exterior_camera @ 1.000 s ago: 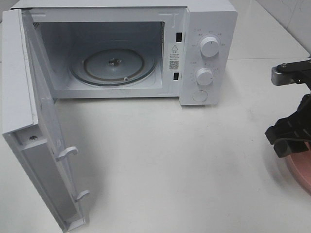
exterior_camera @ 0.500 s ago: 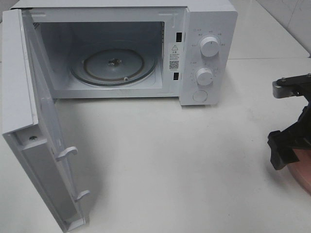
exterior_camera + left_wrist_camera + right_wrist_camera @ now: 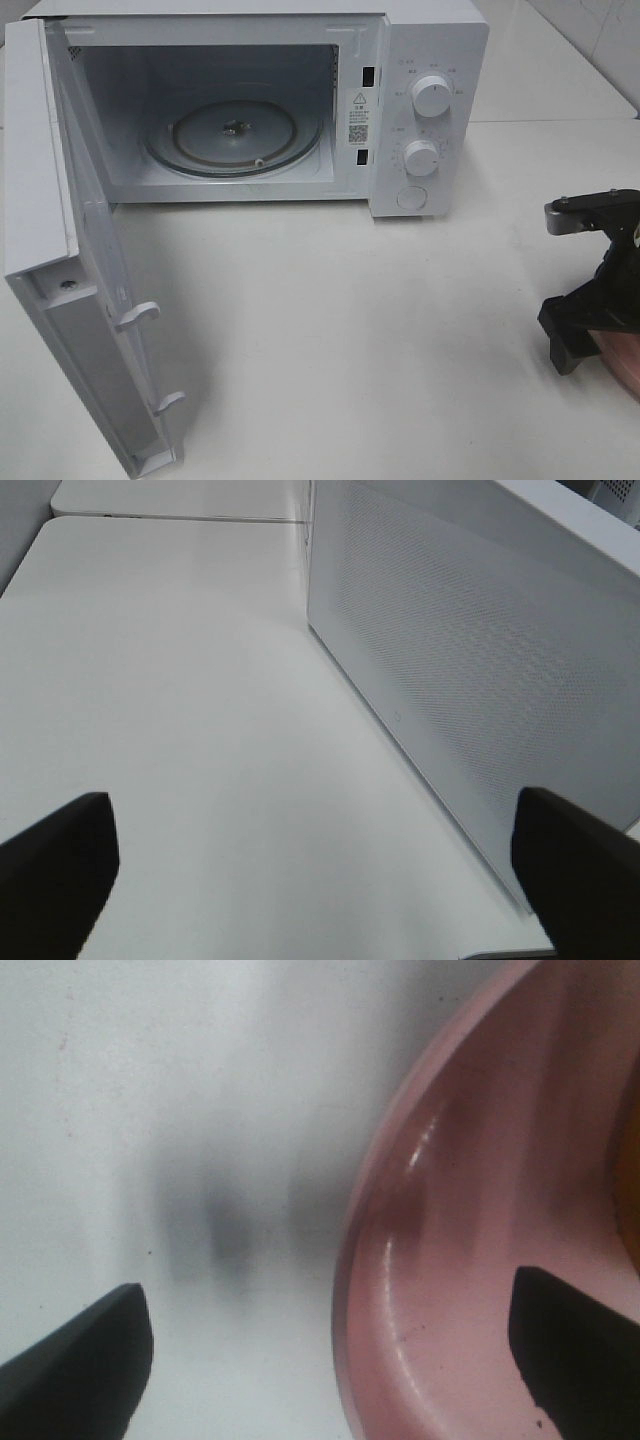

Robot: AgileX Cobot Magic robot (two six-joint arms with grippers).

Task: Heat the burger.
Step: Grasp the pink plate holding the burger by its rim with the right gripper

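Microwave: the microwave (image 3: 420, 60) fills the upper left and centre of the high view. Its door (image 3: 40, 180) is swung fully open down the left side of the frame.
Turntable: the glass turntable (image 3: 235, 135) is bare, with nothing inside the cavity.
Burger: not visible in the high view. A golden-brown sliver (image 3: 633, 1170) at the edge of the right wrist view, on the far side of the pink plate (image 3: 450, 1260), is probably the burger, but too little shows to be sure.
Plate: in the high view only a pink arc shows at the lower right edge, on the desk (image 3: 400, 330), well apart from the microwave.
Right tool: the right tool (image 3: 328, 1355) has its fingers spread wide and holds nothing. It hangs over the plate's near rim, with one finger over the desk and the other over the plate's inside.
Left tool: the left tool (image 3: 318, 870) is also spread wide and holds nothing. It faces a white perforated panel that I take for the door's outer face. It is out of the high view.
Done: the door is open, so the oven is ready to load.
Left: judging by this, almost everything. The burger has to be grasped, carried to the turntable and shut in, and a dial set.
Hard to make out: the right wrist view is blurred, so whether the fingers touch the plate cannot be told. Most of the plate is cut off in both views.
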